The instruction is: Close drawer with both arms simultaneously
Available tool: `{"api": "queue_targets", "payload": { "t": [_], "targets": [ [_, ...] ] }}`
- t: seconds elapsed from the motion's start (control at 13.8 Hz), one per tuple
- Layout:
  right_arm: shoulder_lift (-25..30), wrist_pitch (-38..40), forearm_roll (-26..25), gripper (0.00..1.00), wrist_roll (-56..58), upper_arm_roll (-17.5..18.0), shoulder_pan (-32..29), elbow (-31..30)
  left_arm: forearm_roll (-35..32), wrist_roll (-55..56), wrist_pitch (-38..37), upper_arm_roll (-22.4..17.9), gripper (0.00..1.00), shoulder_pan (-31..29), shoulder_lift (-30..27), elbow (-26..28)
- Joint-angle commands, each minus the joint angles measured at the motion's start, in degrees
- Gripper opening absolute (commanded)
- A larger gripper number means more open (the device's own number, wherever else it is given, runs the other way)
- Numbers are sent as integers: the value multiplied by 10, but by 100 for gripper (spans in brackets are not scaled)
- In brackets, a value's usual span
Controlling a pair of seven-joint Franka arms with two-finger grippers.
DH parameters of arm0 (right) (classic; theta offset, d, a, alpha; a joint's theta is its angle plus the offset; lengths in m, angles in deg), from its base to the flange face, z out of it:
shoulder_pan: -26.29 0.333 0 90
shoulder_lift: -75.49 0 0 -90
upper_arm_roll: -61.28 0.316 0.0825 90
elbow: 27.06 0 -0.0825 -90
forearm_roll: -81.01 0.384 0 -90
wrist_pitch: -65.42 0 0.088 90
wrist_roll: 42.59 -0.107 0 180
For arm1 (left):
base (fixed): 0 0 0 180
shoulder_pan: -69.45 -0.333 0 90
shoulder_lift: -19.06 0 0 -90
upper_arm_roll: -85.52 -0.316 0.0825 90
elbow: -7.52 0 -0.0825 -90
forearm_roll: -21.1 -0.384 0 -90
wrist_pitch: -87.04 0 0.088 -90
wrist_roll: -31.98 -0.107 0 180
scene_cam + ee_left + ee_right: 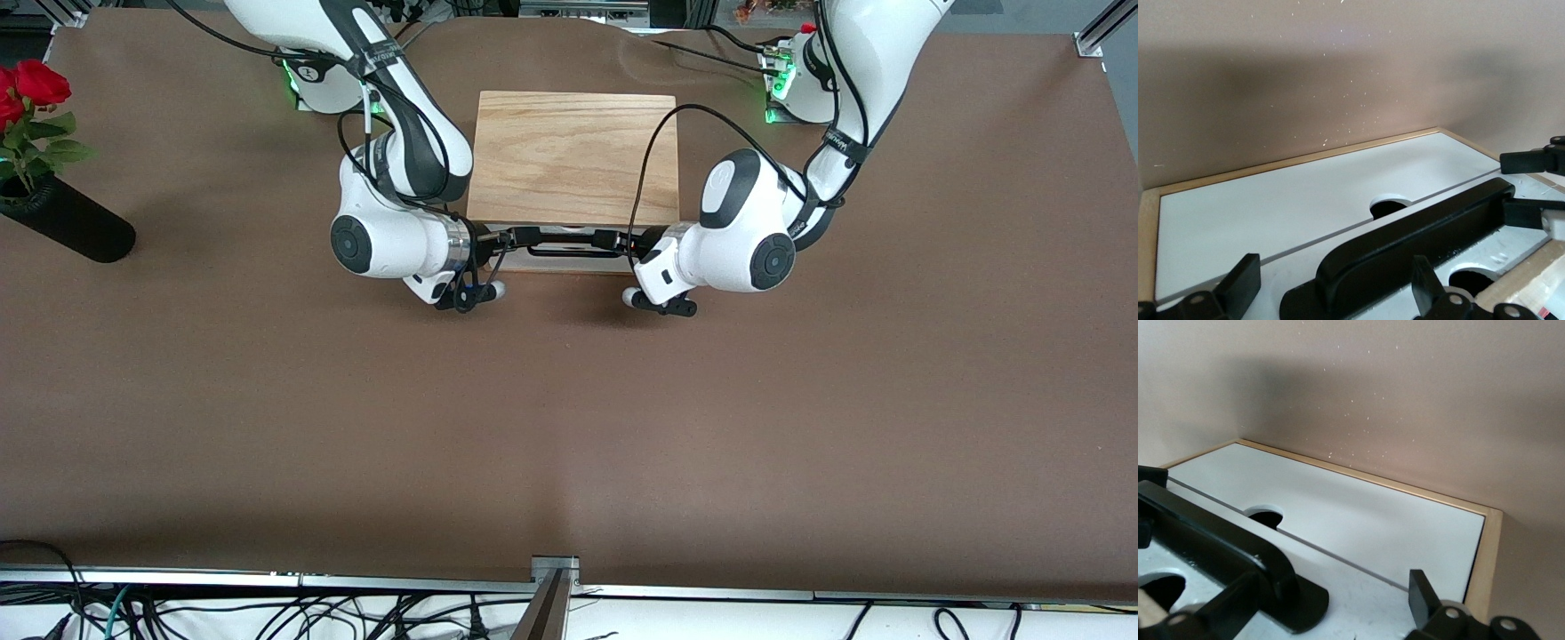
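Observation:
The drawer (569,264) is shut in the light-oak box (573,156), on the side nearer the front camera. Its white front panel (1271,273) carries a wide black handle (1418,233), also in the right wrist view (1211,540) and the front view (569,252). My left gripper (615,240) is open at the handle's end toward the left arm, and its fingers (1239,285) straddle the handle there (1335,293). My right gripper (516,238) is open at the opposite end, its fingers (1423,595) either side of the handle's foot (1331,607). Both arms reach low in front of the drawer.
A black vase (71,222) with red roses (36,84) lies at the right arm's end of the table. A second white panel (1271,200) with a finger hole sits below the handled one. A metal rail (556,578) runs along the brown table's near edge.

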Motion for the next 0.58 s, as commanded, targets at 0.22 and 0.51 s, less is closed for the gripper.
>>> {"api": "queue_targets", "payload": {
  "t": [0.22,0.51],
  "targets": [
    [-2,151,-54,100,-2,-87,-36,128,-63,8,-57,5,100,-35,-100,-20],
    [21,162,-165,100,-7,-106,-59,147,-179,2,-56,-16,100,-53,-149,-27]
  ]
}}
